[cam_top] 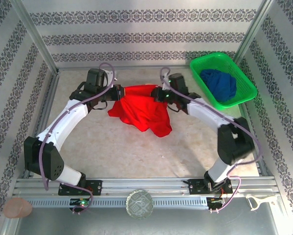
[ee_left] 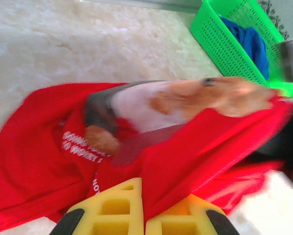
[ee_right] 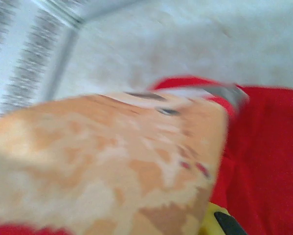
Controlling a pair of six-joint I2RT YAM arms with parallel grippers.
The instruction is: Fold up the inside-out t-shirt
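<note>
**Spreading step.** The inside-out t-shirt [cam_top: 144,112] hangs bunched between the left gripper [cam_top: 118,93] and the right gripper [cam_top: 159,94]. Its upper edge stretches from one to the other, and its lower folds sag onto the table [cam_top: 136,156] below them and nearer the arm bases. The left gripper is closed, with red cloth pinched between its yellow fingers [ee_left: 112,213]. A printed panel and white lettering lie just ahead of its tips. The right gripper is closed too. From the overhead view we judge that it pinches the opposite edge, but its own camera is too blurred to confirm this. We see no fold yet. The next move calls for opening the left gripper to let go of the cloth while the right keeps hold. Beyond the right gripper, well apart, a green basket [cam_top: 210,57] holds a dark blue garment [cam_top: 220,84].
</note>
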